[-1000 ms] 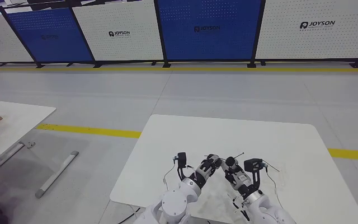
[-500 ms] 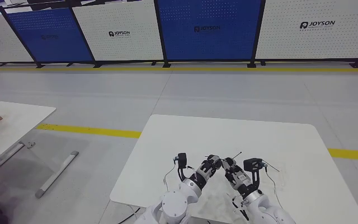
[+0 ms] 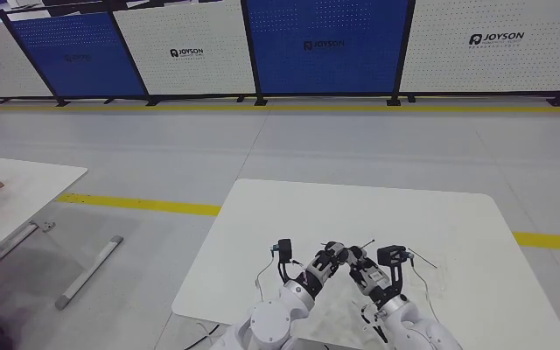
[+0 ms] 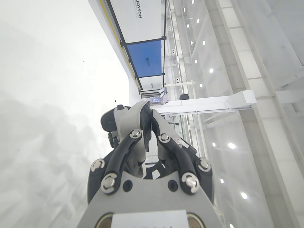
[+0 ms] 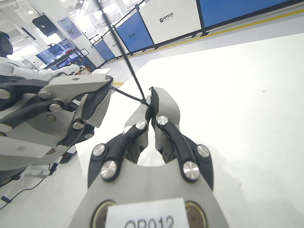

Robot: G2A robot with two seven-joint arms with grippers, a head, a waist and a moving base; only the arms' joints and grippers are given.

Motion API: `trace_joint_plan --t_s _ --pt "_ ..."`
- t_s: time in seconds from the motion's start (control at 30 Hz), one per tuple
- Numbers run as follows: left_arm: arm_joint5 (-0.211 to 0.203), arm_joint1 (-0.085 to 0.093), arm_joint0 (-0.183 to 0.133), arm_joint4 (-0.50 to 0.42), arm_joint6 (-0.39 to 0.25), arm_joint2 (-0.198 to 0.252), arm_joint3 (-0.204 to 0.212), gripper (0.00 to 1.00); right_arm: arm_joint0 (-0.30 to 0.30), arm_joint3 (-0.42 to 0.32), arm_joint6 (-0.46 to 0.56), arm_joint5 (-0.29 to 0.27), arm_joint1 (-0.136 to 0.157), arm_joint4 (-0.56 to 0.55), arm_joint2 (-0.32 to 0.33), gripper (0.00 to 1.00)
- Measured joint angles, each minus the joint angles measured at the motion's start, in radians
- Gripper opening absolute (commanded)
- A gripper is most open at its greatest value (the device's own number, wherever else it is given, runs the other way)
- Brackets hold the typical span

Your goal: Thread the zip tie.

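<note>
Black zip tie (image 5: 123, 55) clenched by right claw (image 5: 150, 96) and left claw (image 5: 109, 86), strap stretched between them. Strap could be slipped from grip if pulled unevenly.

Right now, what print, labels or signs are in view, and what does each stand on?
White wall panels: logo with a wordmark; brand not quoted.
Blue panels: the same mark, fainter.
Right label, right wrist view: characters cut by the frame edge.
Left label, left wrist view: print cut off, unreadable.
Hall posters: too small to read.
Zip tie, table: none.
</note>
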Motion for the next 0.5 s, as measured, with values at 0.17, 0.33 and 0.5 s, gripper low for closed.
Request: trace_joint_plan --t_s 0.17,0.33,0.5 --pt "-0.012 0.001 0.004 -0.006 -0.003 -0.004 -0.002 0.0 0.005 0.007 0.002 0.002 0.0 0.0 -0.003 0.0" --pt "-0.018 0.002 0.007 -0.01 -0.003 -0.009 -0.004 0.0 0.006 0.009 0.001 0.0 0.001 0.002 -0.003 0.0" --pt "-0.006 0.0 0.001 -0.019 0.029 -0.014 0.005 0.0 -0.001 0.015 -0.006 -0.02 0.004 0.015 0.011 0.27"
